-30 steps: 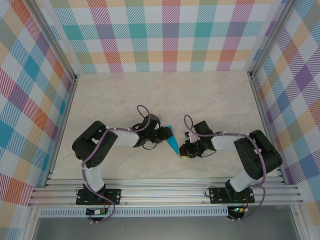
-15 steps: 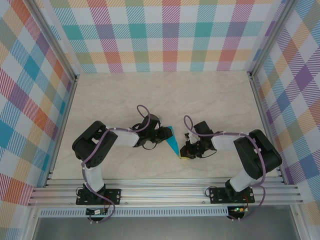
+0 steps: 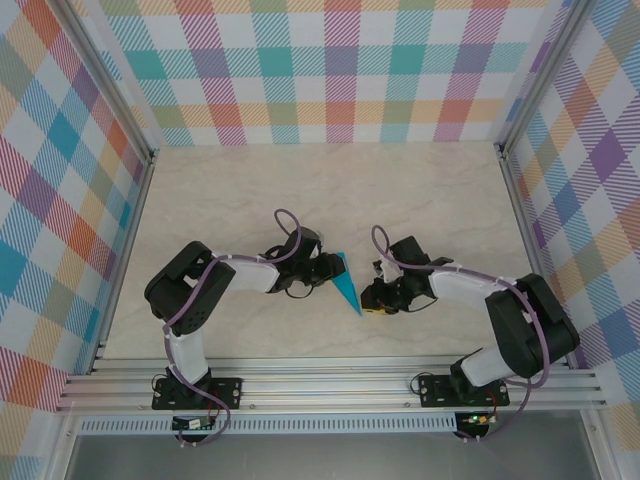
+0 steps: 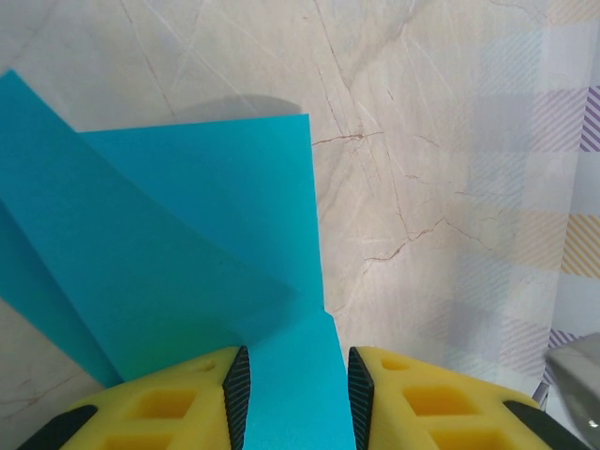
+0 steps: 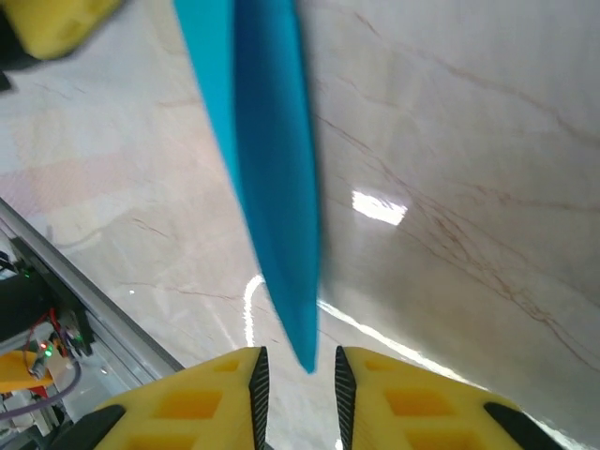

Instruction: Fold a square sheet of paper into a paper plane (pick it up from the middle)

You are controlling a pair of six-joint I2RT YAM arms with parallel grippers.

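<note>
Paper plane [image 3: 345, 284] (half-folded): left gripper [image 4: 295, 380] clamps it steady while my right gripper [image 5: 295, 370], jaws slightly apart, straddles its tip.

Paper [image 4: 187, 244]: thin, smooth, matt. Table [image 5: 450, 141]: marble-look top, polished and glossy, with bright light reflections. Fingers [image 4: 159, 408]: matt yellow moulded plastic with black ribbed inner faces. Arm shells [image 3: 187, 282]: black with a slight sheen. Rails [image 3: 330, 385]: bare brushed metal. Walls [image 3: 340, 70]: matt checked print.
</note>
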